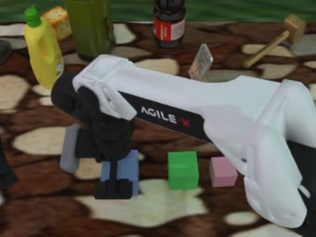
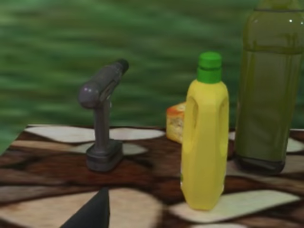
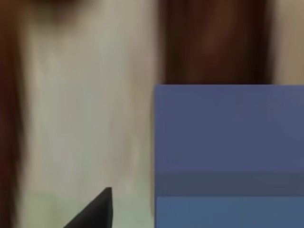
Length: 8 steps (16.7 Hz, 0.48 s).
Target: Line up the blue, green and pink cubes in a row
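Right gripper [image 1: 114, 189] sits at the near side of the table, reached far across from the right, down low over the blue cube [image 1: 129, 167]. Dark fingers cover the cube's near-left part. The right wrist view is filled by the cube's blue face [image 3: 228, 152], with one black fingertip [image 3: 97, 211] off to its side and a gap of pale table between them. That suggests the jaws are spread rather than clamped, but I see only one finger clearly, so I cannot tell whether the cube is gripped or let go.

Same band of the table, going toward its right: green cube [image 1: 182, 170], then pink cube [image 1: 222, 172]. All three rest on the table, apart from each other, roughly on one line running left to right. Blue-to-green gap looks wider than green-to-pink.

Judgement: task is near its end. Green and pink look placed; blue is at its spot or being set there. What remains is to free it, if not already free, and lift the arm clear.

Just beyond the gripper, the grey piece is part of the right arm's wrist.

Far edge: yellow bottle [image 1: 43, 47], green bottle [image 1: 91, 24], dark jar [image 1: 169, 22], wooden mallet [image 1: 276, 39].

Left gripper [image 2: 90, 213] is parked off the table's left; only a dark tip shows in its wrist view, which faces a grey drill [image 2: 102, 121]. Its jaws I cannot tell.
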### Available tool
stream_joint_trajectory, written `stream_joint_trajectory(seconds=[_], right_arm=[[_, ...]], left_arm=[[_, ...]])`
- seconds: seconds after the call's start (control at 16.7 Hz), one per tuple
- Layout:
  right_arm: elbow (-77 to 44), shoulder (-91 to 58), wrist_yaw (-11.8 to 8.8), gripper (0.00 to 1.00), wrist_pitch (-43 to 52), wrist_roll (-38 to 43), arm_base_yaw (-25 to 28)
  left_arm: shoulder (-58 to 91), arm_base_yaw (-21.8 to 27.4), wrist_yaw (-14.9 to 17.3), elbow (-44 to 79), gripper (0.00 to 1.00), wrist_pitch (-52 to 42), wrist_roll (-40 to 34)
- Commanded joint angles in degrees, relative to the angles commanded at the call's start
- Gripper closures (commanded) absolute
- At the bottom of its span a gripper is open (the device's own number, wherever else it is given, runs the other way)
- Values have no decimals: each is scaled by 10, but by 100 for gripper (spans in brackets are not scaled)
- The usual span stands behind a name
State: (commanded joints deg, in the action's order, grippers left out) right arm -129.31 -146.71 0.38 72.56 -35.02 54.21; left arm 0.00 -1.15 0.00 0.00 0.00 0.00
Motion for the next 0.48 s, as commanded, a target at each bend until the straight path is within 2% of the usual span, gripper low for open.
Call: stream_joint_trajectory(seconds=[0.3,0.48], right_arm=[[-128,-9,0,0,116,0,3],[-160,-9,0,0,148,0,3]], left_arm=[[0,0,0,0,0,0,0],[0,0,0,0,0,0,0]])
